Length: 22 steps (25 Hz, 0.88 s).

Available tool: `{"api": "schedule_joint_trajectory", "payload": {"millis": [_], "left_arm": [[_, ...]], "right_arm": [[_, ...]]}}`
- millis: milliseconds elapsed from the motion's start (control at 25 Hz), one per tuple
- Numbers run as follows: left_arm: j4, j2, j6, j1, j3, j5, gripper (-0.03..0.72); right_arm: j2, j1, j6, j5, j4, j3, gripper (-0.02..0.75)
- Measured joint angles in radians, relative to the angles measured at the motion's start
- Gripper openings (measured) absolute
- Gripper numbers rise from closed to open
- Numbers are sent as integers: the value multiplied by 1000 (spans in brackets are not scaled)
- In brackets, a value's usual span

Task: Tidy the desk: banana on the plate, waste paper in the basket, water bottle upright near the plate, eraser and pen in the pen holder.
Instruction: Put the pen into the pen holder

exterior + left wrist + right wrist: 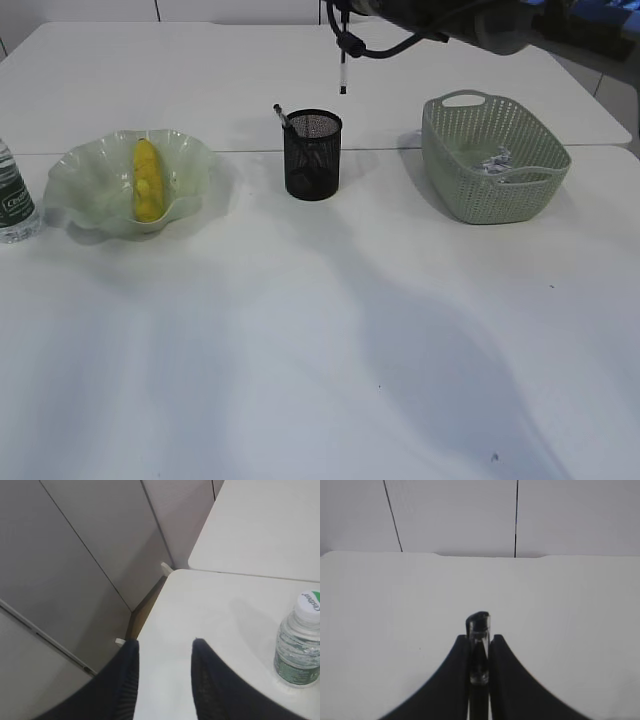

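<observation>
- The water bottle is seen upright at the far left edge of the exterior view, just beside the plate; in the left wrist view it stands at the lower right of the frame on the desk.
- The left gripper is seen in the left wrist view at the bottom centre, its fingers parted and nothing between them, above the desk corner.
- The banana is laid in the plate, at the left of the exterior view.
- The pen holder is placed at the upper centre; a dark pen tip protrudes at its left rim.
- The pen is held upright at the top centre, above and slightly right of the pen holder, clear of it.
- The right gripper is clenched on the pen, whose dark end projects beyond the fingertips in the right wrist view.
- The basket is located at the upper right; the waste paper is seen inside it.
- The eraser cannot be made out.
</observation>
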<state>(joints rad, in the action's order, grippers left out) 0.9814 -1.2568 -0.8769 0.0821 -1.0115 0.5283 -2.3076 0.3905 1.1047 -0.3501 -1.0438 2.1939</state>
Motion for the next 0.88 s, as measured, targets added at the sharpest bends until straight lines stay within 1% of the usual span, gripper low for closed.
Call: {"api": "schedule_joint_trajectory", "payload": {"millis": [160, 320, 600, 880], "left_arm": [[4, 0, 0, 0, 0, 0, 241], [8, 0, 0, 0, 0, 0, 241], [8, 0, 0, 0, 0, -8, 241], [10, 0, 0, 0, 0, -10, 241]], "right_arm": [[0, -23, 60, 44, -29, 0, 60], [-2, -37, 71, 71, -37, 0, 60], [-8, -37, 73, 149, -74, 0, 60], [-26, -37, 74, 190, -88, 0, 60]]}}
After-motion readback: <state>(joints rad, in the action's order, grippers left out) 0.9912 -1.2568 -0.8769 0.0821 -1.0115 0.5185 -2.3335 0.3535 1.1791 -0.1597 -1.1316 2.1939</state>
